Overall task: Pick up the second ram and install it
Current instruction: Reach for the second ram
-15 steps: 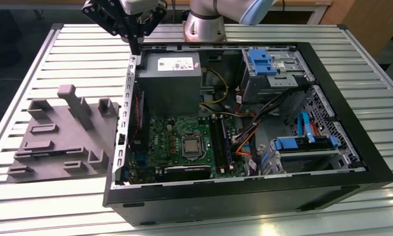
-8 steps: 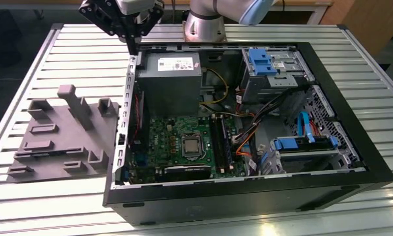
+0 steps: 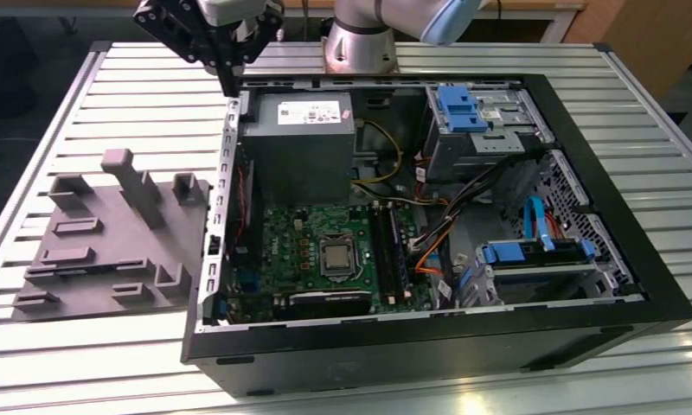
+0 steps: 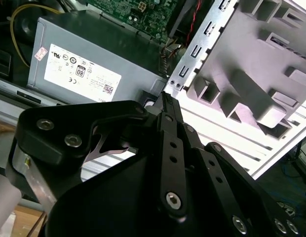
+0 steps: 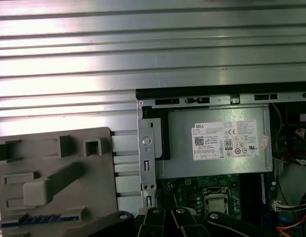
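Black gripper (image 3: 227, 86) hangs closed and empty over a corner of the open computer case (image 3: 438, 346) in the exterior view. The first wrist view shows the second ram (image 5: 42, 217), a thin blue strip, sitting in the grey tray (image 5: 34, 148) beside the case

You have one case (image 3: 438, 346) with one power supply (image 3: 297, 138), one board (image 3: 311, 235) and two blue caddies (image 3: 458, 105). You also have one tray (image 3: 92, 251) and one arm (image 3: 369, 26). In the first wrist view you can count what looks like one ram (image 5: 42, 217), though it is hard to make out.
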### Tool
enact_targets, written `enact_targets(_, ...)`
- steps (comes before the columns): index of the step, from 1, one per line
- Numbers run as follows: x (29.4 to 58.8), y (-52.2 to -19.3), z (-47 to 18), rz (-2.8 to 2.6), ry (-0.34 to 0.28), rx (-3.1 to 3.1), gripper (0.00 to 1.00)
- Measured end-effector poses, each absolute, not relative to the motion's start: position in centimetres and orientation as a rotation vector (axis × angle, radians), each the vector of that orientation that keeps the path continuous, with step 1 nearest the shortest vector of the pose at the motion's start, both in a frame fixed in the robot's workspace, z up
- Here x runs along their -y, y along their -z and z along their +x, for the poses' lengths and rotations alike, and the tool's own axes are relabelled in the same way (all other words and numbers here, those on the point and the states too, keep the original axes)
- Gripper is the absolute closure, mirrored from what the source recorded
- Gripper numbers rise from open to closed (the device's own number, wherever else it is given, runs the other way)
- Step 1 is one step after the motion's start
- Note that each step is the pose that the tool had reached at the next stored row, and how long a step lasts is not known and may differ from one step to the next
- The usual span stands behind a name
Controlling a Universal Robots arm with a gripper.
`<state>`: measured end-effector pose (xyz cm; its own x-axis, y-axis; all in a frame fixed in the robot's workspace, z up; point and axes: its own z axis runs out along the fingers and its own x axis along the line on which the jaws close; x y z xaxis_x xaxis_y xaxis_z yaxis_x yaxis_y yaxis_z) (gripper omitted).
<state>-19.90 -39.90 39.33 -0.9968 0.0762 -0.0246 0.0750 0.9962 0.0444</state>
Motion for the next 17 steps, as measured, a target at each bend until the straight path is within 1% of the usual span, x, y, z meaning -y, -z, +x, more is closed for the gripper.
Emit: enact_targets(17, 39.9, -39.3, -21.1, 0.118, -0.068, -3.112, 0.89)
